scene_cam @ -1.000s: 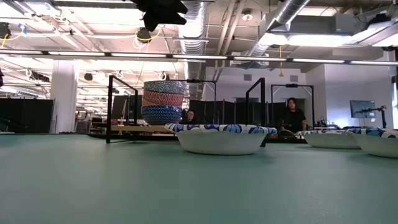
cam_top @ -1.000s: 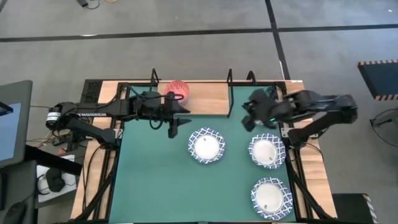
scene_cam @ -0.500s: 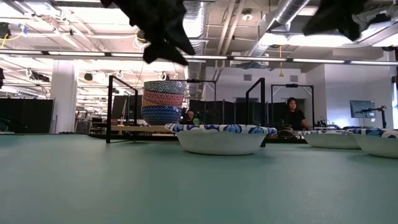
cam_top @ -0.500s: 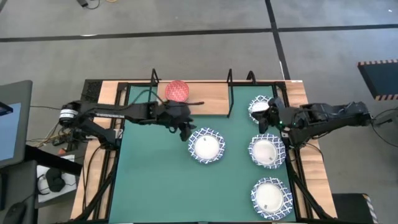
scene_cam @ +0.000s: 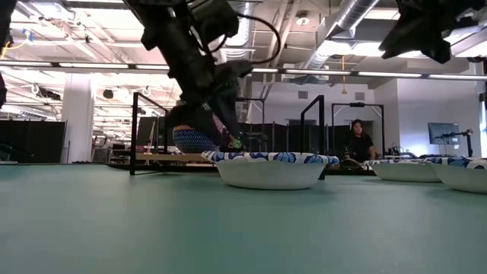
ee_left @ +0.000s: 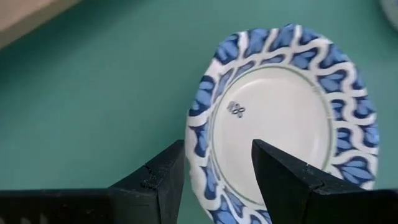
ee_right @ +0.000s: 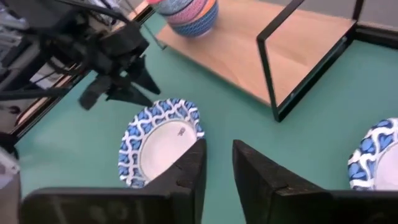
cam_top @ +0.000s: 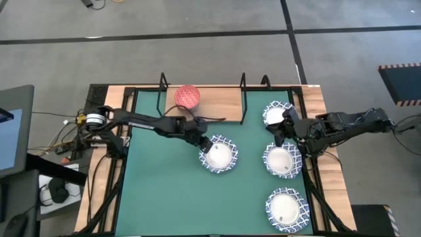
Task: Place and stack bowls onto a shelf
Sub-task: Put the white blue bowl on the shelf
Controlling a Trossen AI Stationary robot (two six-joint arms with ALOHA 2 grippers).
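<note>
Four wide white bowls with wavy blue-patterned rims sit on the green mat [cam_top: 164, 191]: one near the centre [cam_top: 218, 155], and three in a column along the right side, the far one [cam_top: 276, 113], the middle one [cam_top: 282, 160] and the near one [cam_top: 285, 208]. All four are round, shallow and smooth inside, with a scalloped edge; the centre one carries a small mark on its inner face. A single stack of small patterned bowls [cam_top: 187, 96] stands at the left end of the shelf [cam_top: 220, 103], a pale wooden plank with thin black wire end frames, lying along the far edge of the mat; a red one tops the stack from above, and the right wrist view shows blue and orange-red bands lower down. The left gripper [cam_top: 203, 143] reaches in from the left and hangs at the far-left rim of the centre bowl; in its wrist view the two dark, blocky fingers [ee_left: 152, 180] stand apart in a moderate gap that frames the bowl's rim, with nothing between them. The right gripper [cam_top: 281, 129] is over the right side of the mat, between the far and middle bowls of the column; its fingers [ee_right: 186, 171] are parted narrowly and hold nothing. A person in dark clothes [scene_cam: 358, 141] shows in the room beyond the table.
</note>
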